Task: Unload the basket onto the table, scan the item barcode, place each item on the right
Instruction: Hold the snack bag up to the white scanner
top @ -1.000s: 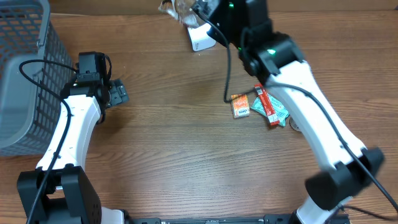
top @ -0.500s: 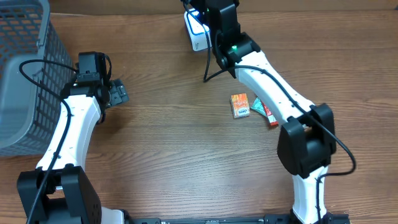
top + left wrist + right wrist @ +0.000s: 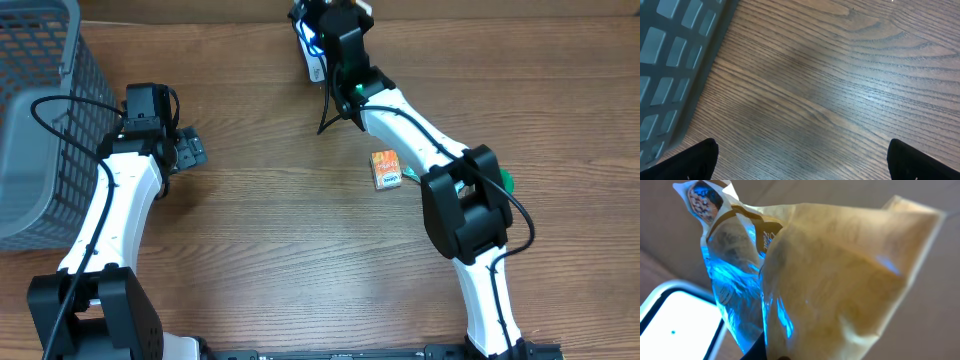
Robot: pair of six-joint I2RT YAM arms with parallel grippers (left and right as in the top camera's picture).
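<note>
A wooden table (image 3: pixel 300 250) is seen beneath both arms. A grey mesh basket (image 3: pixel 40 120) is set just beside the left pincer (image 3: pixel 802 155), on its outer side; in the left wrist view part of the basket wall is seen at the left edge. The left pincer is held with its fingers wide apart over bare wood, and nothing is gripped.

The right pincer (image 3: pixel 335 15) is stretched to the far edge of the table and is clamped on a crinkled, clear and tan snack packet (image 3: pixel 840 290). The packet is held above a white scanner (image 3: pixel 680 315), and blue light is cast on its film.

A small orange packet (image 3: pixel 387 168) is left lying on the wood, well apart from the right pincer, nearer the robot's base. A green item (image 3: pixel 507 182) is mostly hidden behind the right arm.
</note>
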